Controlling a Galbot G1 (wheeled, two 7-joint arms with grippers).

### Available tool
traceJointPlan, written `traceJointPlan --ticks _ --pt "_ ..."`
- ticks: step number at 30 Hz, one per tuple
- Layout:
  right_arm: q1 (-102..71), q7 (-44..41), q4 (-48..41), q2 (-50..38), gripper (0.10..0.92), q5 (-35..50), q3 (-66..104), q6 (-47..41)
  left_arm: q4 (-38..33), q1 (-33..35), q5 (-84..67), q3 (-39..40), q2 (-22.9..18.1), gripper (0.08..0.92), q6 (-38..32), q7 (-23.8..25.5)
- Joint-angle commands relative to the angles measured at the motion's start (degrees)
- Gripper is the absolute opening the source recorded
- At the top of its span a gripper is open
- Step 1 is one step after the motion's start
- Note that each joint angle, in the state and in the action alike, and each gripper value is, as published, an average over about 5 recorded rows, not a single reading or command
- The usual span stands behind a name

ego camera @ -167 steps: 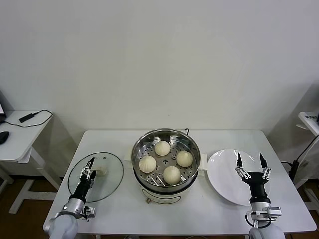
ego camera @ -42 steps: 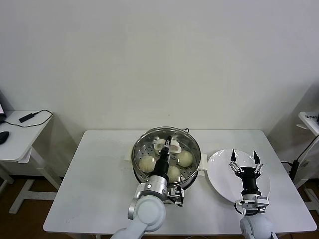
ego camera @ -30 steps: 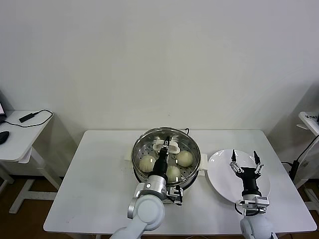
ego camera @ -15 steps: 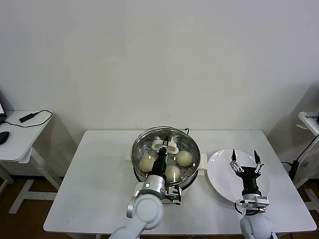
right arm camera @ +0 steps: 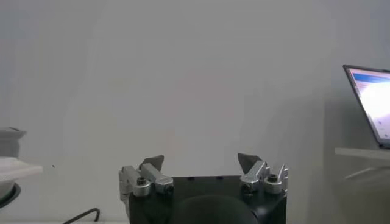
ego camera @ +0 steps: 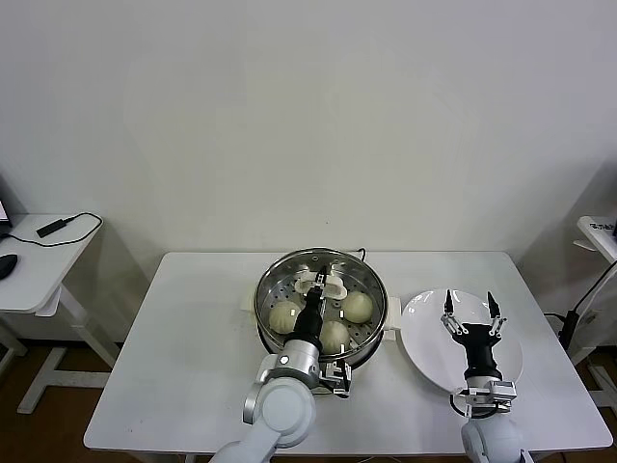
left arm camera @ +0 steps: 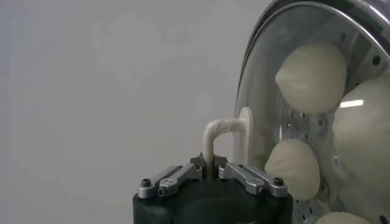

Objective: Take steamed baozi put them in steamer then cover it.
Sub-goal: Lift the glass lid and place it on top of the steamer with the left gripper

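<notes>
The steamer [ego camera: 373, 290] stands mid-table with steamed baozi on its tray: three show plainly [ego camera: 283, 315] [ego camera: 357, 307] [ego camera: 334, 335], the fourth is mostly hidden behind the lid handle. My left gripper [ego camera: 321, 292] is shut on the white handle [ego camera: 329, 285] of the clear glass lid and holds it over the pot, at rim height. In the left wrist view the gripper [left arm camera: 209, 165] clamps the handle [left arm camera: 220, 127], and baozi [left arm camera: 311, 77] show through the glass lid [left arm camera: 259, 115]. My right gripper [ego camera: 469, 310] is open and empty above the white plate [ego camera: 421, 328].
A side table with a cable [ego camera: 53, 229] stands at far left. Another table edge [ego camera: 600, 231] is at far right. A laptop screen [right arm camera: 373, 102] shows in the right wrist view. Bare tabletop lies left of the steamer [ego camera: 193, 328].
The lid has gone from the table's left side to over the steamer, held in my left gripper. In the last second it has barely shifted. The right gripper has edged slightly left.
</notes>
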Motion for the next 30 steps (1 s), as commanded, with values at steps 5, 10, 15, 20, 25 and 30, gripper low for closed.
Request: traceJointPlan --ticks 5,10,15,20,25,30 --pt "0.1 0.0 0.0 0.1 0.823 -0.3 0.0 0.0 -0.7 0.2 -0.4 0.0 0.1 0.194 -0.2 -0.1" --pt "0.1 0.0 0.0 0.2 0.823 -0.4 0.1 0.0 -0.5 0.3 -0.4 -0.1 0.0 0.194 -0.4 -0.3" --pt "0.1 0.1 0.2 0.1 0.823 -0.4 0.4 0.0 -0.2 0.5 -0.4 -0.5 0.1 0.194 -0.9 -0.2" --pt "0.1 0.1 0.3 0.2 0.823 -0.4 0.6 0.0 -0.2 0.9 -0.7 -0.8 0.1 0.194 -1.2 0.1" --pt "0.0 0.1 0.2 0.4 0.823 -0.4 0.5 0.0 -0.4 1.2 -0.8 -0.8 0.1 0.203 -1.5 -0.2" --pt "0.1 0.1 0.1 0.5 0.823 -0.5 0.4 0.0 -1.1 1.4 -0.9 -1.0 0.2 0.304 -1.5 -0.3"
